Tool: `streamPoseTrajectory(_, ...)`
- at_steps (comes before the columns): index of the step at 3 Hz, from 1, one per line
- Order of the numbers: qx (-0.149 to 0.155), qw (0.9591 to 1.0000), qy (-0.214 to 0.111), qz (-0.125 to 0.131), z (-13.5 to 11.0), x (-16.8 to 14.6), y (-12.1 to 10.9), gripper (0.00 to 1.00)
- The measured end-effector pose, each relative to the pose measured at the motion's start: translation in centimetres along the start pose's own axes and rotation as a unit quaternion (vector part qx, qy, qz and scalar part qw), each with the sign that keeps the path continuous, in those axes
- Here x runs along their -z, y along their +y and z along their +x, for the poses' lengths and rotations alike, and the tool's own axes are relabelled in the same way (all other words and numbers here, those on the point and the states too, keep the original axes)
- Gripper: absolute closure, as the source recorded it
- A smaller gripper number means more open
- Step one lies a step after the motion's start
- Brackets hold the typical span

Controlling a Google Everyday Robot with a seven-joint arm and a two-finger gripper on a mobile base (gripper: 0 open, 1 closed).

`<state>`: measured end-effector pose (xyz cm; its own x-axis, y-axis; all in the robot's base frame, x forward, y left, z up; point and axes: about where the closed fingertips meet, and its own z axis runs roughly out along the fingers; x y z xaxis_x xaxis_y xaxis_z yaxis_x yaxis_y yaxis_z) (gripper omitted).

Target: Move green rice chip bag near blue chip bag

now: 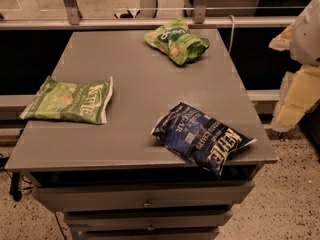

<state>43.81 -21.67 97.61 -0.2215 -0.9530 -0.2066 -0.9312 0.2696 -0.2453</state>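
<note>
Rice bag (177, 40) lay on the table (140, 84), up and to the left of the gripper (299, 96) in the camera view, close to the far edge. It was puffy, tilted and untouched, well apart from the gripper.

Blue bag (202, 136) lay down and to the left of the gripper, nearer to it than the rice bag was. It sat at the near right corner, and one end appeared to overhang the front edge. Bare tabletop separated the two bags, so they were not yet near each other.

The gripper hung beyond the right edge of the table, clear of the surface and of all bags. Its state could not be told from this view. Nothing was seen in its hold.

A light green bag (70, 101) lay flat at the left edge, the item farthest from the gripper. It was not part of the task. Drawers (147, 199) sat below the front edge.

Step in hand, as judged: approach. The grasp had not begun.

Next move, as judged:
1. Bring the gripper left and toward the far edge, to a point above the rice bag.
2. Descend and close on the puffy body; the slick film may slip or crush.
3. Carry it toward the blue bag and set it down beside that bag, back from the front edge.
</note>
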Motion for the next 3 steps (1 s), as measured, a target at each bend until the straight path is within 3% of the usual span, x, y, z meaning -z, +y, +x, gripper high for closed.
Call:
streamPoseTrajectory(2, -0.007, 0.9998, -0.017, 0.005, -0.4, -0.9, -0.5, 0.0)
streamPoseTrajectory(3, -0.008, 0.9984, -0.055, 0.012, -1.9, -4.9, -3.4, 0.0)
